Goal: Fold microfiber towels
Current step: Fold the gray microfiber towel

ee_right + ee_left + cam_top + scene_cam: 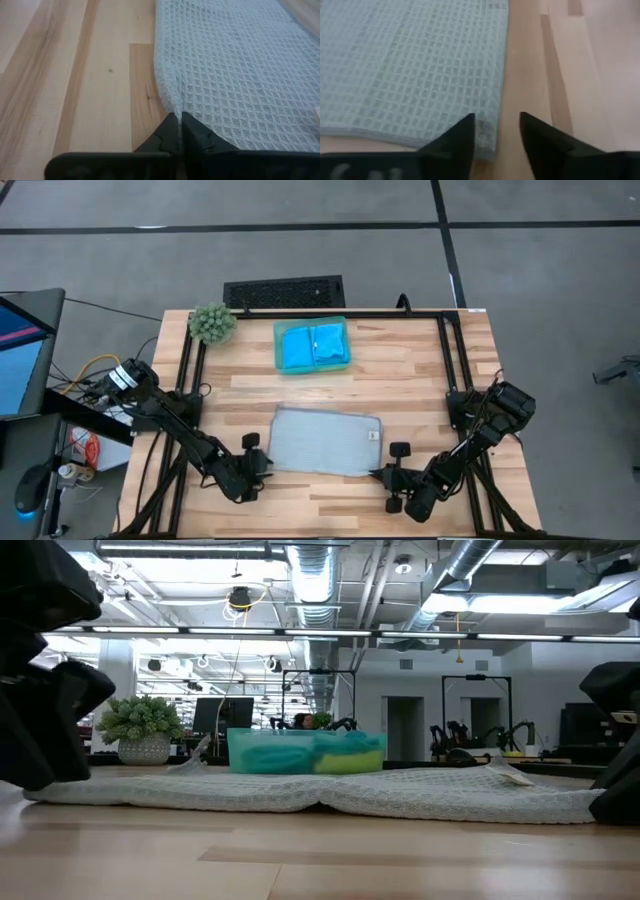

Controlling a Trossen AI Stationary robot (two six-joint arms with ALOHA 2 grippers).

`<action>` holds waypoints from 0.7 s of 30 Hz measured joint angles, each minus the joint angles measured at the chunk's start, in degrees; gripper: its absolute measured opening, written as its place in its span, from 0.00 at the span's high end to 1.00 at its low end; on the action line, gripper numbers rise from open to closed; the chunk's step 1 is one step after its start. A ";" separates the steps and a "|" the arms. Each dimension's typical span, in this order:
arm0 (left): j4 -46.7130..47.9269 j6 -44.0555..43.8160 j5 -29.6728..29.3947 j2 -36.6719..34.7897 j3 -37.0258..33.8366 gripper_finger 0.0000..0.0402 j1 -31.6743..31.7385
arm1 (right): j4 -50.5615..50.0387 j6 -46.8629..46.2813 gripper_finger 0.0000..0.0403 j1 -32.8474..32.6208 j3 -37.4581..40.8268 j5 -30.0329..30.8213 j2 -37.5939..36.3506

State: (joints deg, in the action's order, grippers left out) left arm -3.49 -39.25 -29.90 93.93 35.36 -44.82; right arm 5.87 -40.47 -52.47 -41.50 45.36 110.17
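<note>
A light grey microfiber towel [325, 442] lies flat in the middle of the wooden table, doubled over, with layered edges showing in the left wrist view [420, 65]. My left gripper [262, 465] stands open at the towel's near left corner [487, 145], which lies between its fingers, close to one of them. My right gripper [385, 473] is shut on the towel at its near right corner. Two bright blue towels [313, 346] lie folded in a teal tray [278, 350] at the back. My left gripper: one finger [462, 137] stands right at the towel's near left corner, and I cannot tell whether it touches the cloth. My right gripper pinches the towel's edge at the near right corner [172, 107] between its two fingers, slanting down from the table's near right. The cloth rises in a thin ridge into the fingers; the rest lies flat on the table.
A fuzzy green plant ball [212, 323] sits at the far left corner of the table. A black frame [450, 350] runs along the table's sides. Bare wood [330, 505] lies between the towel and the near edge.
</note>
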 joint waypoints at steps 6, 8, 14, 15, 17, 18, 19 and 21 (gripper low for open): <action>4.69 2.14 -2.08 0.00 1.97 0.42 -0.07 | 0.04 -0.02 0.93 0.00 0.00 0.00 0.02; 6.13 2.62 -1.92 0.00 1.92 0.39 -0.02 | 0.06 -0.02 0.93 0.00 0.00 0.00 0.02; 7.77 4.74 -1.14 1.22 1.96 0.40 -0.02 | 0.10 -0.02 0.92 0.02 0.00 0.00 0.02; 7.02 5.22 -1.31 2.22 1.98 0.41 -0.11 | 0.11 -0.02 0.92 0.02 0.00 0.07 0.02; 4.09 5.36 -1.66 4.85 2.17 0.46 -0.13 | 0.11 -0.02 0.92 0.04 0.00 0.07 0.02; 3.12 5.24 -1.90 6.12 2.42 0.48 -0.11 | 0.11 -0.04 0.92 0.04 0.00 0.07 0.02; 2.51 5.07 -1.91 7.04 2.70 0.51 -0.11 | 0.12 -0.04 0.92 0.03 0.00 0.07 0.02; 2.29 4.81 -1.95 7.68 3.07 0.57 -0.11 | 0.11 -0.04 0.93 0.02 0.00 0.07 0.02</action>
State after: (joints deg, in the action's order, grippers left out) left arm -1.20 -34.44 -31.85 101.61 38.44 -44.93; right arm 5.98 -40.51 -52.45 -41.50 45.44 110.19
